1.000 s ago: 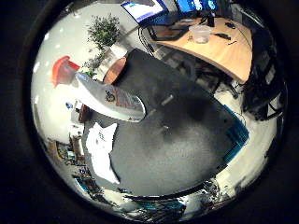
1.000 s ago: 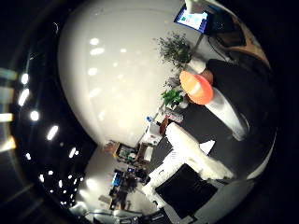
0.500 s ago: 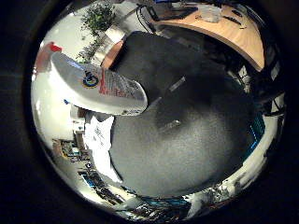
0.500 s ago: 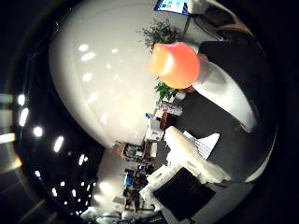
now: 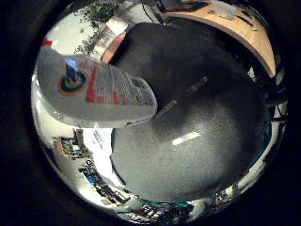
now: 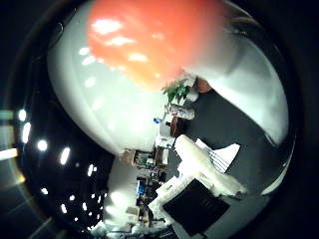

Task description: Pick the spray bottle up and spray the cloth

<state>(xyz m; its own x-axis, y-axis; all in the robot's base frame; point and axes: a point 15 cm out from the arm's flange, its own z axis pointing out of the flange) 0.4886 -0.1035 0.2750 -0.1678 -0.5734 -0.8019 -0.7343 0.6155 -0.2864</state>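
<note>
One spray bottle [image 5: 96, 92] fills your palm views, very near the hand, above the dark counter [image 5: 197, 141]. Whether your fingers are closed cannot be told. The white cloth [image 6: 219, 157] lies beyond. Wrap the bottle's body firmly before lifting.

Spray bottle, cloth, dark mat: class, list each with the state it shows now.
Spray bottle: upright on the dark mat, close to the palm, orange spray head filling much of the thumb-side view.
Cloth: white, lying crumpled at the mat's edge, apart from the bottle.
Dark mat: flat, mostly bare.
</note>
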